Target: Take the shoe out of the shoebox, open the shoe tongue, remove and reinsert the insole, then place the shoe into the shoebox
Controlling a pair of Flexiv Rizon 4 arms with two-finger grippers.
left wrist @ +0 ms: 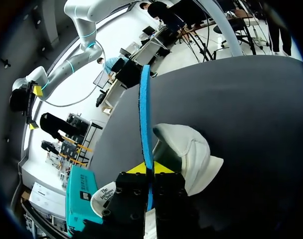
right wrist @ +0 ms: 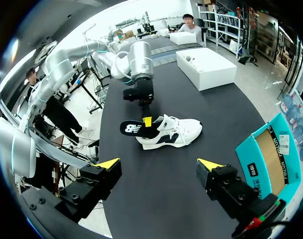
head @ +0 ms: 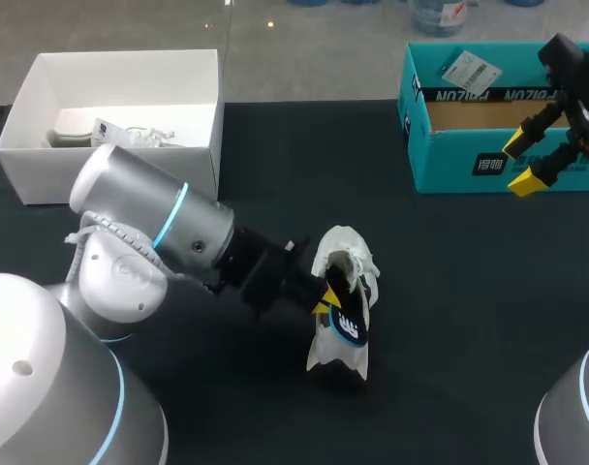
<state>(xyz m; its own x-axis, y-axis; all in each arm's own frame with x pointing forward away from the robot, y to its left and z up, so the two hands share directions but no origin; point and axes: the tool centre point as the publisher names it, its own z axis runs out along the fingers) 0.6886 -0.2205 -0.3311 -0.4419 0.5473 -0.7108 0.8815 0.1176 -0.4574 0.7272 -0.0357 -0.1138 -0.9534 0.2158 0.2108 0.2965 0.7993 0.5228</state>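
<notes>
Clearly the left gripper (head: pixel 324 298) is clenched on the insole (head: pixel 351 325), pinching its thin blue edge between both yellow tips. One end of the insole sits at the mouth of the white sneaker (head: pixel 341 248). The sneaker lies on the black table (head: pixel 469 310), near the middle toward 6 o'clock in the head view. I cannot tell whether the insole is coming out or going in. Either way, it should travel along the sole's length and stay flat so it does not buckle. The loose sneaker may slide unless braced. The right gripper (head: pixel 522 163) hangs released at 2 o'clock over the teal shoebox (head: pixel 449 165), free to steady it. A white box (head: pixel 33 170) sits at 10 o'clock.
</notes>
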